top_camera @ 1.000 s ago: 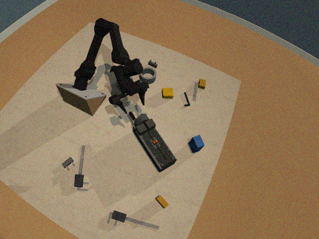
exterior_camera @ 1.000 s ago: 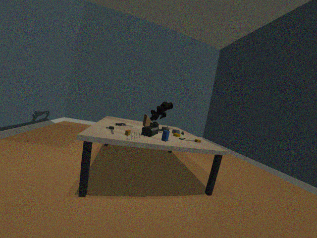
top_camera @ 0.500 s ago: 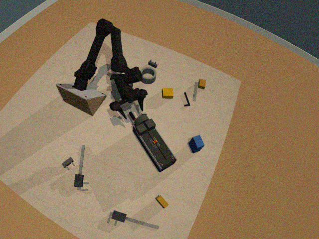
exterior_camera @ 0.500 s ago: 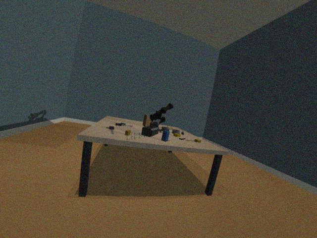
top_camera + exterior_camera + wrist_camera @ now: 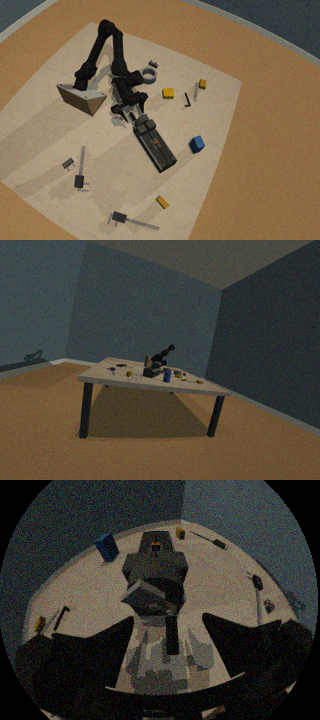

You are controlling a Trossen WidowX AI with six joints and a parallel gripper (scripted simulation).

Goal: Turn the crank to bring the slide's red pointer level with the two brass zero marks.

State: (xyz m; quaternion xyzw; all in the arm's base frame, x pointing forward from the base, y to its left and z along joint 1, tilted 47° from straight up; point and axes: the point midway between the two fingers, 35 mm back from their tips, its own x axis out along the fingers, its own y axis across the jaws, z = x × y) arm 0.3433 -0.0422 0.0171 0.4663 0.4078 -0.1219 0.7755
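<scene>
The machine is a long dark box (image 5: 165, 156) (image 5: 148, 372) with a slot along its top. Its small red pointer (image 5: 155, 142) (image 5: 155, 544) sits about midway along the slot, with brass-coloured specks close beside it; whether they are level is too small to tell. A grey crank (image 5: 141, 119) (image 5: 145, 597) is at the box's end nearest the arm. Its dark handle (image 5: 132, 115) (image 5: 172, 637) sticks out toward the gripper. My gripper (image 5: 134, 117) (image 5: 168, 618) is open and empty, with its fingertips on either side of the handle, apart from it.
A blue block (image 5: 196, 144) (image 5: 167, 376) (image 5: 107, 548) stands beyond the machine. A yellow block (image 5: 168, 93), a grey ring (image 5: 148, 80) and a black angled key (image 5: 187, 99) lie to one side. Caliper-like tools (image 5: 79, 181) (image 5: 119, 217) lie on the other. A slanted board (image 5: 77, 102) stands by the arm's base.
</scene>
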